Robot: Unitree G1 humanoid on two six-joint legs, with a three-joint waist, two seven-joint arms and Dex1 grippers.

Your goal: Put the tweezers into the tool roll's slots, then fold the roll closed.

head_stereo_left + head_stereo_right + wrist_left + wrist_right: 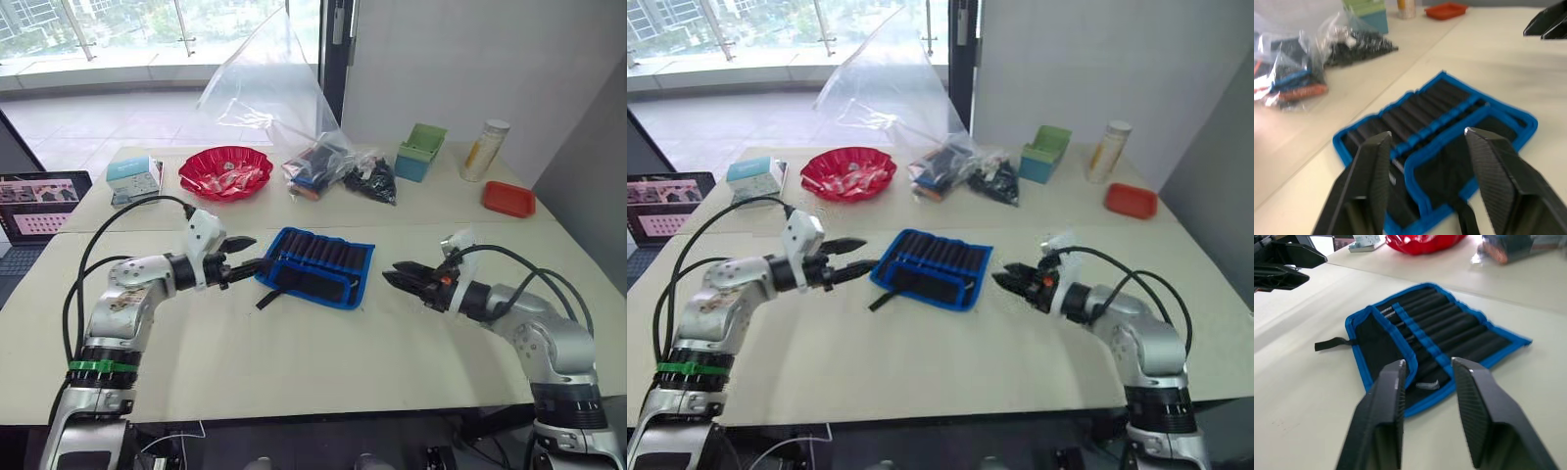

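One cream table [294,362], window [118,29] behind

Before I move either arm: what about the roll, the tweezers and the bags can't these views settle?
- Tweezers: none clearly made out. The tool roll lies open; whether its slots hold any is unclear, black on black.
- Small pale item on the roll's near edge, right wrist view: too blurred to identify.
- Clear bags: dark contents too small in the head views, blurred in the left wrist view.
- Red bowl: contents too small to name.
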